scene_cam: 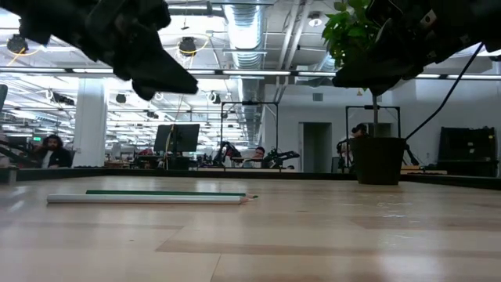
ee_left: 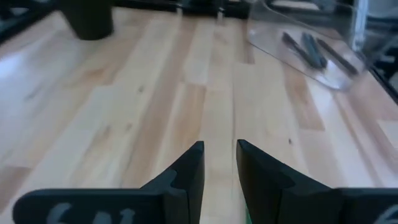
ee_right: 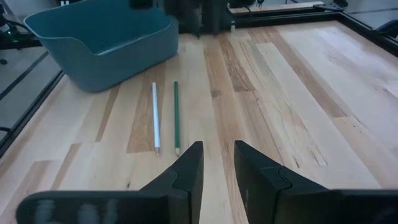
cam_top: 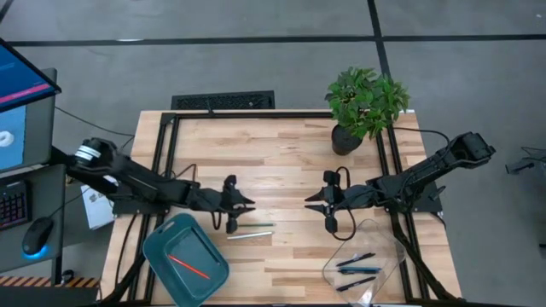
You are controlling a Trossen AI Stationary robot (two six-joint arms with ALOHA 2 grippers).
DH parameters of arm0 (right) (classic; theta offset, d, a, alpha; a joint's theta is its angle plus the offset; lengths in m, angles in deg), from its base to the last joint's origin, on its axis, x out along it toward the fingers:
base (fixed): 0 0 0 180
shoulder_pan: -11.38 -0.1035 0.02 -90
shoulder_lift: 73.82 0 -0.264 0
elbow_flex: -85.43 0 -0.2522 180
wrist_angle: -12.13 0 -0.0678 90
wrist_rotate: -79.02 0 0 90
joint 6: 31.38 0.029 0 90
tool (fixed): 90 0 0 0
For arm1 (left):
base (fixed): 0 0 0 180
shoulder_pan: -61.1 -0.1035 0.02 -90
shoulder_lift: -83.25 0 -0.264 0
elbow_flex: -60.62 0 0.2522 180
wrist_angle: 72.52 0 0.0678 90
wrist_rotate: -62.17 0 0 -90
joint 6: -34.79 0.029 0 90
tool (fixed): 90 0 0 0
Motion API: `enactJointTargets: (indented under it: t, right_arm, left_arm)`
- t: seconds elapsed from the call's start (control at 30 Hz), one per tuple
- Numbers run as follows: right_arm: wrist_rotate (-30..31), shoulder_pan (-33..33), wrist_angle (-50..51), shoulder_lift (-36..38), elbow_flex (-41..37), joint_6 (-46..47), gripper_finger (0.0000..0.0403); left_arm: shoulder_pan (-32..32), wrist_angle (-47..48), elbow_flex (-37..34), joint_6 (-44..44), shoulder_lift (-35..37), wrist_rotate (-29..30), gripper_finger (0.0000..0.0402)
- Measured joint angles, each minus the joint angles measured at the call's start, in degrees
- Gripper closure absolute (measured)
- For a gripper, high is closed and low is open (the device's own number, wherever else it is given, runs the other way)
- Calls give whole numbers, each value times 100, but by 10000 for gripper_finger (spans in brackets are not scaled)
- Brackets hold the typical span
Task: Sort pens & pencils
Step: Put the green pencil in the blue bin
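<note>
Two pencils lie flat side by side on the wooden table, one green (cam_top: 256,225) (ee_right: 176,115) and one pale (cam_top: 249,235) (ee_right: 155,116). An orange-red pencil (cam_top: 188,267) lies in the teal bin (cam_top: 162,247) at the near left. Several dark pens (cam_top: 357,269) (ee_left: 308,48) lie in the clear tray (cam_top: 388,247) at the near right. My left gripper (cam_top: 251,203) (ee_left: 219,149) hovers open above the table, just beyond the two loose pencils. My right gripper (cam_top: 309,203) (ee_right: 217,149) hovers open facing it, with nothing between its fingers.
A potted plant (cam_top: 365,107) stands at the table's far right. Black frame rails (cam_top: 162,145) run along the left, right and far sides. A monitor, keyboard and mouse (cam_top: 36,234) sit off the table's left. Bare wood lies between the grippers and the plant.
</note>
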Motion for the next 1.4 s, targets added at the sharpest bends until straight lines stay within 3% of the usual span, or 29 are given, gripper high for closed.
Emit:
enactJointTargets:
  t: [0.2, 0.53, 1.4]
  right_arm:
    - [0, 0, 9, 0, 0, 2, 290]
    - [0, 0, 11, 0, 0, 2, 290]
    - [0, 0, 3, 0, 0, 3, 290]
  left_arm:
    - [0, -477, 0, 0, -742, -128, 317]
    - [0, -1067, 2, -86, -1550, -918, 317]
    - [144, -716, 17, -696, -1627, -901, 317]
